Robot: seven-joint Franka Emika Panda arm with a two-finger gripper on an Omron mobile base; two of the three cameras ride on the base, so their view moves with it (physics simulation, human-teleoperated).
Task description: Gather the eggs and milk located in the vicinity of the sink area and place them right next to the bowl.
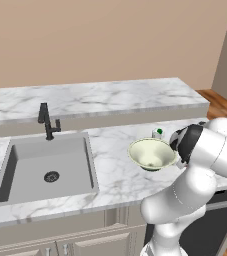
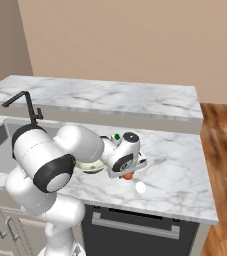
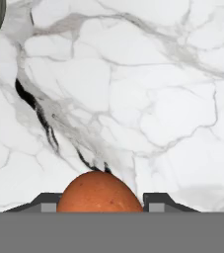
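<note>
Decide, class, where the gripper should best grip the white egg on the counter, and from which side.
Probably from above, fingers across the white egg's narrow middle: it lies low on the flat marble counter, right of the gripper holding the orange-brown egg, open space around it.

Your gripper (image 2: 127,173), carrying the orange-brown egg (image 3: 99,191), hangs over bare marble counter (image 2: 177,170). The bowl (image 1: 152,153) crowds its left, milk (image 1: 157,133) beyond it; the white egg (image 2: 140,187) lies just beside on the near right.
</note>
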